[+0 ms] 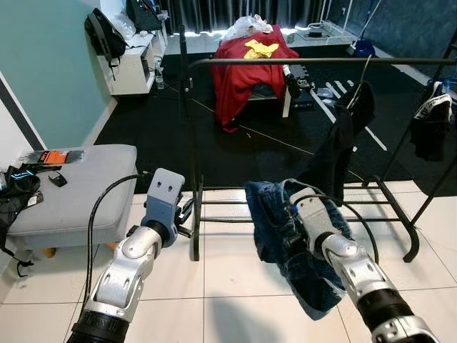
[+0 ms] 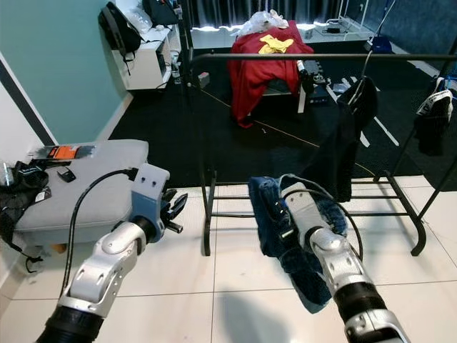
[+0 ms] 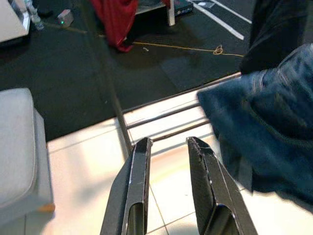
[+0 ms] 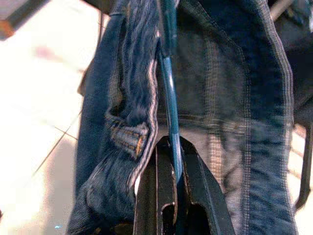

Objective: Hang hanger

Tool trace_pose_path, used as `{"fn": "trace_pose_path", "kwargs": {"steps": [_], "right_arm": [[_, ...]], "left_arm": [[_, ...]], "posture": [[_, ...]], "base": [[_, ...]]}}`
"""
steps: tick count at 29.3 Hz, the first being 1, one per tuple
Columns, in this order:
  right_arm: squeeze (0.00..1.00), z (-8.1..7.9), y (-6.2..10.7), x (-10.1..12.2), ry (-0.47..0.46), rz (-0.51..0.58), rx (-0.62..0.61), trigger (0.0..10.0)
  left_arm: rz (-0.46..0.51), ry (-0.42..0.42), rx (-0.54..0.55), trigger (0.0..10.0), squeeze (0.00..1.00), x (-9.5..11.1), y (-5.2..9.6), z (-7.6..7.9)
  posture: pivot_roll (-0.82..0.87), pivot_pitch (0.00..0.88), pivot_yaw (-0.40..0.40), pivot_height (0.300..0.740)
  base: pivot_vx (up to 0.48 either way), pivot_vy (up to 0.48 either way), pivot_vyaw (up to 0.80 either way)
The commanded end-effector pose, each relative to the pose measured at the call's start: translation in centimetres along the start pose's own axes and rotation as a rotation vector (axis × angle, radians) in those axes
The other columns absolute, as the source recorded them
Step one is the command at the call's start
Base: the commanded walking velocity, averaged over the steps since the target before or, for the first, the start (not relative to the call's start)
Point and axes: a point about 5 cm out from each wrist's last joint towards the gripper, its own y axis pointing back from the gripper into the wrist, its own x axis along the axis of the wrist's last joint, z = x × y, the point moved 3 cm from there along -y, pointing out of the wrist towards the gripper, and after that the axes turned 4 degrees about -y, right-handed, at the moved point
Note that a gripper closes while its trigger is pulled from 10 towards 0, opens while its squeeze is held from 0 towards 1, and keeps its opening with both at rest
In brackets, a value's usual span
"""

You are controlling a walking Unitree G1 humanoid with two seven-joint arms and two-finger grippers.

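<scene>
My right gripper (image 4: 172,147) is shut on a thin blue hanger (image 4: 168,105) that carries dark blue jeans (image 1: 285,229). The jeans hang from it low in front of me, just short of the black clothes rack (image 1: 314,62). A dark garment (image 1: 341,146) hangs on the rack's top rail to the right. My left gripper (image 3: 168,145) is open with nothing between its fingers, held out over the tiles near the rack's left post (image 1: 187,128).
A grey padded stool (image 1: 78,189) with small items on it stands at the left. Behind the rack are a black mat and a table draped in red cloth (image 1: 246,71). More dark clothes (image 1: 432,125) hang at the rack's right end. White tiles lie underfoot.
</scene>
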Motion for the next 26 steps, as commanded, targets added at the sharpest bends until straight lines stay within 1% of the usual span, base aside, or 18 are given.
{"fn": "trace_pose_path", "kwargs": {"steps": [1, 2, 4, 5, 6, 8, 9, 11, 14, 15, 16, 17, 19, 22, 23, 24, 26], "right_arm": [[0.00, -0.7, -0.1, 1.2, 0.036, 0.081, 0.013, 10.0], [0.00, -0.7, -0.1, 1.2, 0.036, 0.081, 0.013, 10.0], [0.00, -0.6, -0.1, 1.8, -0.043, 0.154, -0.043, 10.0], [0.00, -0.6, 0.0, 2.0, -0.083, 0.182, -0.066, 10.0], [0.00, -0.6, 0.1, 2.1, -0.104, 0.204, -0.081, 10.0], [0.00, -0.6, 0.1, 2.1, -0.104, 0.204, -0.081, 10.0], [0.00, -0.7, 0.2, 2.1, -0.112, 0.214, -0.087, 10.0], [0.00, -1.1, 0.4, 2.2, -0.112, 0.240, -0.074, 10.0], [0.00, -1.2, 0.4, 2.3, -0.122, 0.251, -0.069, 10.0], [0.00, -1.3, 0.4, 2.4, -0.148, 0.262, -0.071, 10.0], [0.00, -1.3, 0.4, 2.4, -0.148, 0.262, -0.071, 10.0], [0.00, -1.3, 0.3, 2.4, -0.165, 0.270, -0.073, 10.0], [0.00, -1.5, 0.2, 2.3, -0.220, 0.277, -0.079, 10.0], [0.00, -1.6, 0.2, 2.2, -0.247, 0.279, -0.082, 10.0], [0.00, -1.7, 0.2, 2.1, -0.285, 0.285, -0.092, 10.0], [0.00, -1.7, 0.2, 2.1, -0.285, 0.285, -0.092, 10.0], [0.00, -2.1, 0.5, 1.7, -0.364, 0.289, -0.109, 10.0]], "left_arm": [[-0.008, 0.050, 0.040, 10.0, 0.00, -0.5, -0.1, -0.5], [-0.008, 0.050, 0.040, 10.0, 0.00, -0.5, -0.1, -0.5], [-0.021, 0.181, 0.126, 10.0, 0.00, -1.8, -0.1, -1.3], [-0.037, 0.219, 0.169, 10.0, 0.00, -2.6, 0.0, -1.7], [-0.065, 0.229, 0.200, 10.0, 0.00, -3.5, 0.0, -1.9], [-0.065, 0.229, 0.200, 10.0, 0.00, -3.5, 0.0, -1.9], [-0.083, 0.223, 0.214, 10.0, 0.00, -4.0, 0.1, -2.0], [-0.091, 0.246, 0.209, 10.0, 0.00, -4.0, 0.1, -1.6], [-0.090, 0.252, 0.210, 10.0, 0.00, -3.8, 0.1, -1.5], [-0.102, 0.248, 0.222, 10.0, 0.00, -4.1, 0.2, -1.5], [-0.102, 0.248, 0.222, 10.0, 0.00, -4.1, 0.2, -1.5], [-0.111, 0.242, 0.233, 10.0, 0.00, -4.3, 0.3, -1.6], [-0.109, 0.274, 0.225, 10.0, 0.00, -4.6, 0.6, -1.7], [-0.102, 0.292, 0.218, 10.0, 0.00, -4.6, 0.7, -1.7], [-0.090, 0.308, 0.216, 10.0, 0.00, -4.6, 0.7, -1.8], [-0.090, 0.308, 0.216, 10.0, 0.00, -4.6, 0.7, -1.8], [-0.105, 0.282, 0.239, 10.0, 0.00, -4.8, 0.2, -2.1]], "posture": [[0.09, 0.022, 0.039, 0.740], [0.09, 0.022, 0.039, 0.740], [0.07, 0.019, 0.050, 0.740], [0.07, 0.018, 0.050, 0.740], [0.06, 0.022, 0.047, 0.740], [0.06, 0.022, 0.047, 0.740], [0.07, 0.023, 0.043, 0.740], [0.08, 0.026, 0.038, 0.740], [0.08, 0.026, 0.037, 0.740], [0.09, 0.035, 0.038, 0.740], [0.09, 0.035, 0.038, 0.740], [0.09, 0.035, 0.038, 0.740], [0.08, 0.027, 0.050, 0.740], [0.08, 0.026, 0.052, 0.740], [0.07, 0.022, 0.057, 0.740], [0.07, 0.022, 0.057, 0.740], [0.06, 0.014, 0.056, 0.740]], "base": [[0.000, 0.000, 0.00], [0.000, 0.000, 0.00], [0.000, 0.000, 0.00], [0.000, 0.000, 0.00], [0.000, 0.000, 0.00], [0.000, 0.000, 0.00], [0.000, 0.000, 0.00], [0.000, 0.000, 0.00], [0.000, 0.000, 0.00], [0.000, 0.000, 0.00], [0.000, 0.000, 0.00], [0.000, 0.000, 0.00], [0.000, 0.000, 0.00], [0.000, 0.000, 0.00], [0.000, 0.000, 0.00], [0.000, 0.000, 0.00], [0.000, 0.000, 0.00]]}}
